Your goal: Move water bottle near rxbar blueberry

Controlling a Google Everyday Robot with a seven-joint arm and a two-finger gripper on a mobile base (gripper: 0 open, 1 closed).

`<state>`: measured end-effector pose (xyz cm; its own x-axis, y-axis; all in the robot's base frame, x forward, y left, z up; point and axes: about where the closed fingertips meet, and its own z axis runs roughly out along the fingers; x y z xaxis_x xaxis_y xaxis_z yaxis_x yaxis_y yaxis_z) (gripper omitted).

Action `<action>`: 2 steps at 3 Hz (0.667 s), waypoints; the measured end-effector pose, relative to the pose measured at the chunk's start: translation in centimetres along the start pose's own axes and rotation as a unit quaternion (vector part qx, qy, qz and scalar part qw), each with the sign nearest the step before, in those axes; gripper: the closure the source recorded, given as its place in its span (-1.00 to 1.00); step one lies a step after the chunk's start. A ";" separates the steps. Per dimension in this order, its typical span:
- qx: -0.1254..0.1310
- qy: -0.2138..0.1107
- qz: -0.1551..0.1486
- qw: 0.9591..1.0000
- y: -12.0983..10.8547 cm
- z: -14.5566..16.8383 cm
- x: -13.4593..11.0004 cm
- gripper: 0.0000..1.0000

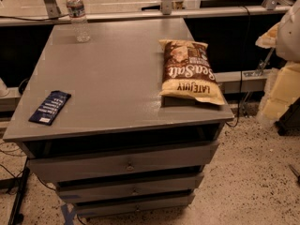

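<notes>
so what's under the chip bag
The grey tabletop; the chip bag lies flat on it, hiding anything beneath. The tool hangs off to the right, past the tabletop.

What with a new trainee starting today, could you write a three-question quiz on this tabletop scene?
1. True or false: the water bottle stands upright at the far left corner of the table.
2. Which thing lies flat at the table's near left edge? A) the rxbar blueberry B) a mug C) a sponge
3. Fill in: the gripper is at the right edge of the view, off the table, on the side where the ____ lies.

Key: 1 true. 2 A. 3 chip bag.
</notes>
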<state>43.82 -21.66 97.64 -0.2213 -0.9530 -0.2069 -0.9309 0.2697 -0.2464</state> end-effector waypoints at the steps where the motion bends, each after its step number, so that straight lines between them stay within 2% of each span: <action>1: 0.000 0.000 0.000 1.000 0.0 0.0 0.0 -1.00; 2: 0.000 -0.014 0.000 1.000 -0.3 -0.2 -0.6 -1.00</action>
<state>44.19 -21.17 98.08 -0.2140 -0.9485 -0.2337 -0.9304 0.2708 -0.2471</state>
